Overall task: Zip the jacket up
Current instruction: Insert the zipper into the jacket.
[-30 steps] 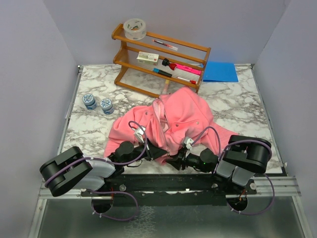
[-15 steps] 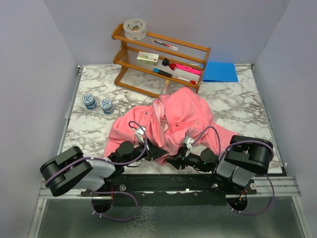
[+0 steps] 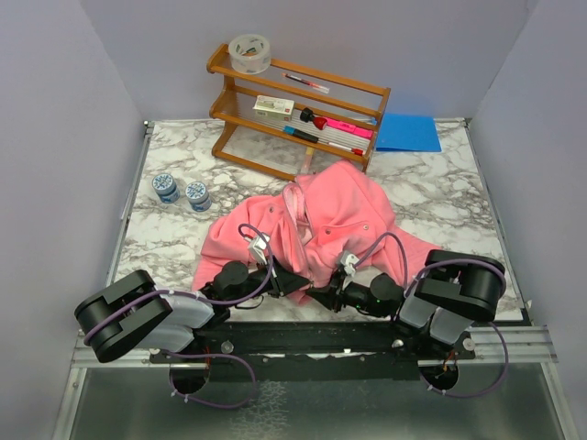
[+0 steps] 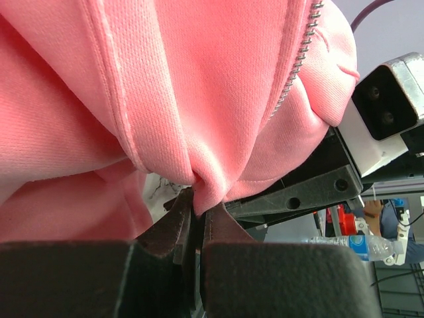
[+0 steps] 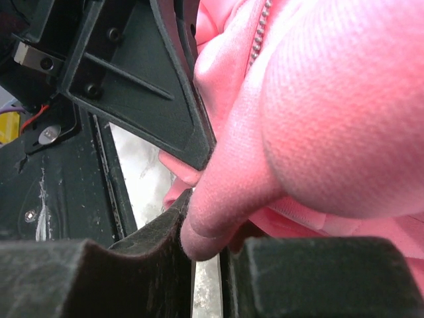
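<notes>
The marble table (image 3: 440, 197) carries the jacket (image 3: 321, 220), which lies crumpled in the middle and reaches to the near edge, with its front open. Behind it stands a wooden rack (image 3: 293, 105) and, to the right of the rack, a flat blue folder (image 3: 408, 133).

The left gripper (image 4: 197, 212) has its jaws closed on a fold of the jacket hem. The right gripper (image 5: 205, 232) pinches another fold just beside it.

On the rack lies a tape roll (image 3: 249, 53). Two small jars (image 3: 166, 187) stand at the left; their lid print is too small to read.

Only the wrist views show the metal zipper teeth (image 4: 298, 59). The left wrist view alone shows a water bottle (image 4: 361, 246) with a blue label, not readable.
</notes>
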You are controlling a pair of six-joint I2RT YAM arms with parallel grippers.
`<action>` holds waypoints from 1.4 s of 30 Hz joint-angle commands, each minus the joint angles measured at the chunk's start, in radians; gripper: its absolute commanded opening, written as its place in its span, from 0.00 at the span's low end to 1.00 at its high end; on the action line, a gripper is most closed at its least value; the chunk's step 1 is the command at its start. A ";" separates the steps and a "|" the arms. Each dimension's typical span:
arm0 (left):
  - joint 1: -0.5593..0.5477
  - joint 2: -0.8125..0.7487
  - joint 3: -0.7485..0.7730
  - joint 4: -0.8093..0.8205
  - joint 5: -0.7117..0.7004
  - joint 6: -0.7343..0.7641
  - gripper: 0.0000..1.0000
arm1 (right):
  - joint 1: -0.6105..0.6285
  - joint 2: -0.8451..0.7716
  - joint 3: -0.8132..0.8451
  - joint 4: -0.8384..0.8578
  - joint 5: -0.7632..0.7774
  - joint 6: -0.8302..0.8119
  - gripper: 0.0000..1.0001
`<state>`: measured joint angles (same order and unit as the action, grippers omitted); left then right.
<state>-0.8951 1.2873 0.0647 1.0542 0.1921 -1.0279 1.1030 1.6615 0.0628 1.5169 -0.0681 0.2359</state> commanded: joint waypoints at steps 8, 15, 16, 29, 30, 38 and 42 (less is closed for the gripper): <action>-0.001 0.006 -0.002 0.008 0.007 0.005 0.00 | 0.006 0.032 -0.004 0.200 0.004 0.020 0.08; -0.001 0.009 -0.002 0.010 0.004 0.005 0.00 | 0.006 -0.028 -0.006 0.151 0.025 0.043 0.01; -0.002 0.010 0.000 0.010 0.004 0.006 0.00 | 0.006 -0.043 -0.005 0.133 0.026 0.047 0.01; -0.001 0.010 0.000 0.010 -0.004 0.022 0.00 | 0.006 -0.445 0.050 -0.476 0.054 0.187 0.01; -0.001 0.009 -0.001 0.010 -0.005 0.025 0.00 | 0.006 -0.473 0.062 -0.546 0.064 0.213 0.01; -0.001 -0.020 -0.012 0.012 -0.018 0.068 0.00 | 0.006 -0.601 0.160 -0.900 0.126 0.362 0.01; -0.002 -0.053 -0.027 0.011 -0.038 0.075 0.00 | 0.006 -0.603 0.210 -1.022 0.139 0.385 0.01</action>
<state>-0.8944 1.2736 0.0650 1.0653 0.1886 -0.9848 1.1049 1.0672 0.2184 0.6952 0.0193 0.5575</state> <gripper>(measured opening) 0.035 0.014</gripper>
